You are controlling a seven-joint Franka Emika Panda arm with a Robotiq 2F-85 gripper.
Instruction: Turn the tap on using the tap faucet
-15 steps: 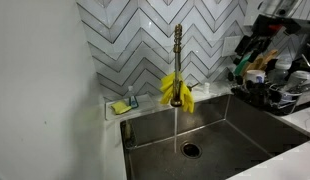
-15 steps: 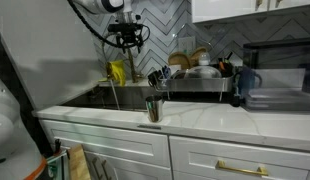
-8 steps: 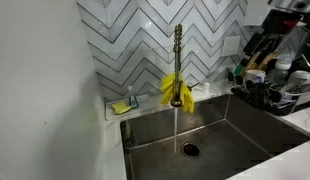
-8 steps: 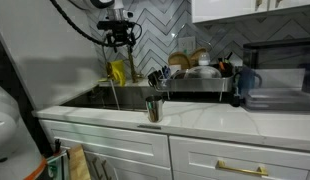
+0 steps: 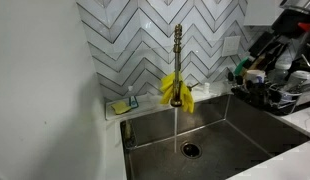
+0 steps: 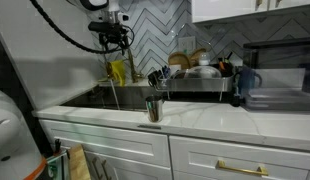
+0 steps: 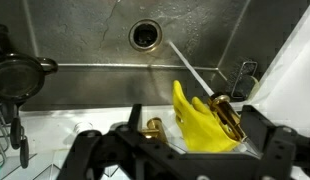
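Observation:
The tall brass tap (image 5: 178, 55) stands behind the steel sink (image 5: 245, 125) with yellow rubber gloves draped on it. A thin stream of water (image 5: 176, 125) runs down to the drain (image 5: 189, 150). In the wrist view I look down on the tap (image 7: 227, 115), the gloves (image 7: 200, 125), a small brass handle (image 7: 153, 128) beside it and the drain (image 7: 145, 35). My gripper (image 7: 180, 160) is open and empty, above the tap and apart from it. It also shows in both exterior views (image 6: 115, 35) (image 5: 290, 25).
A dish rack (image 6: 195, 78) full of dishes stands on the counter beside the sink and also shows in an exterior view (image 5: 280, 90). A metal cup (image 6: 153, 108) stands at the counter's front. A sponge holder (image 5: 123, 105) sits at the sink's back corner. A dark strainer (image 7: 20, 75) hangs nearby.
My gripper has risen and drawn away from the tap, sliding toward the picture edge in both exterior views. The water runs throughout.

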